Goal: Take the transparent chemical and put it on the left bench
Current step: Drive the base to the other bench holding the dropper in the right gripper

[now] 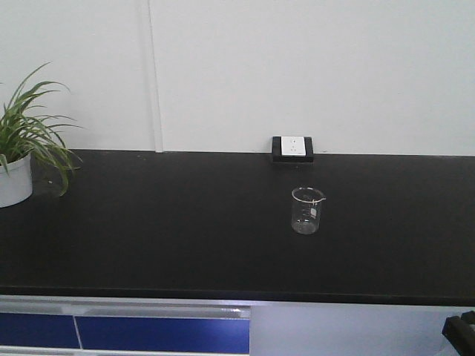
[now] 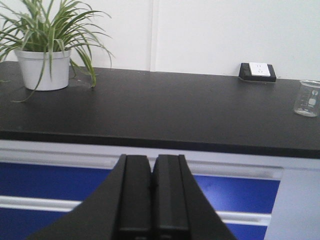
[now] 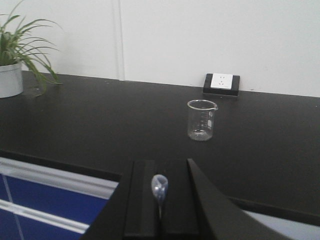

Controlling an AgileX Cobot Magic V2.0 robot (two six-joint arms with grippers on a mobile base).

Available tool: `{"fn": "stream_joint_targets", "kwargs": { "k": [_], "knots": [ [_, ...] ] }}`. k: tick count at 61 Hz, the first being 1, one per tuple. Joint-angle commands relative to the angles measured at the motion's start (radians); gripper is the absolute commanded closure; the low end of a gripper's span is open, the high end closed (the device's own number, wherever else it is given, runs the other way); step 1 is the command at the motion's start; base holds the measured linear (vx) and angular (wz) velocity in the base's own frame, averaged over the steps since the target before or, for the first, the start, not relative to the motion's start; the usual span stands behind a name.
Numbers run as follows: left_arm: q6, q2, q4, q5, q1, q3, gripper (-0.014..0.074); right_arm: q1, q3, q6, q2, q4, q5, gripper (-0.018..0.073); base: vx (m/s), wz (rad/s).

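Off the counter [image 3: 100, 120] edge: right claw [image 3: 160, 170] tight on transparent chemical [image 3: 159, 186], left claw [image 2: 151, 165] pressed together.

Soft, even light throughout; mild grain, slight blur.

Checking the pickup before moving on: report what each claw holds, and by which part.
Right claw pinches the transparent chemical just below its bulb, which sticks out. Left claw: shut, empty.

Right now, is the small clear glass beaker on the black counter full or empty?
Empty: the small clear glass beaker stands upright with nothing visible inside.
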Motion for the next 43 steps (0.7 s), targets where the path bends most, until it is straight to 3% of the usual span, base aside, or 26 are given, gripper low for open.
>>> {"fn": "stream_joint_targets", "kwargs": {
  "k": [1, 22, 43],
  "knots": [
    [-0.008, -0.019, -0.001, -0.078, -0.002, 0.016, 0.06, 0.002, -0.03, -0.004, -0.002, 0.007, -0.073, 0.0564, -0.38, 0.1],
    [-0.008, -0.019, -0.001, -0.078, -0.002, 0.016, 0.06, 0.002, -0.03, -0.004, -0.002, 0.007, -0.073, 0.0564, -0.33, 0.31],
    [-0.008, -0.019, -0.001, -0.078, -0.002, 0.016, 0.06, 0.002, -0.03, -0.004, -0.002, 0.007, -0.073, 0.0564, -0.2, 0.82]
  ]
}}
